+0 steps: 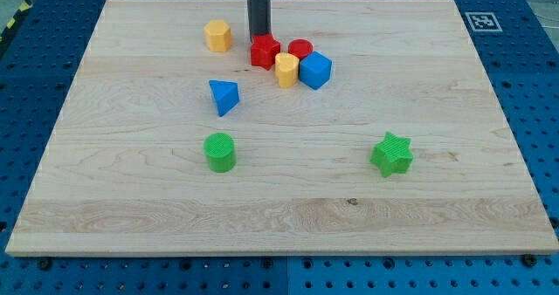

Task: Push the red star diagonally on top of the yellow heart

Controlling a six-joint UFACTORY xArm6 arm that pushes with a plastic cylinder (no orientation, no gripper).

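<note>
My tip rests at the top-left edge of the red star-shaped block, which touches the yellow heart-shaped block at its lower right; there is no pincer, only the rod. The push seems nearly finished; next likely calls for a slight nudge. The pale wooden board lies on a blue perforated table.

Pale wood-grain board on a blue perforated table. Blocks are coloured: red star, red cylinder, yellow heart, yellow hexagon, blue cube, blue triangle, green cylinder, green star. Dark grey rod.
</note>
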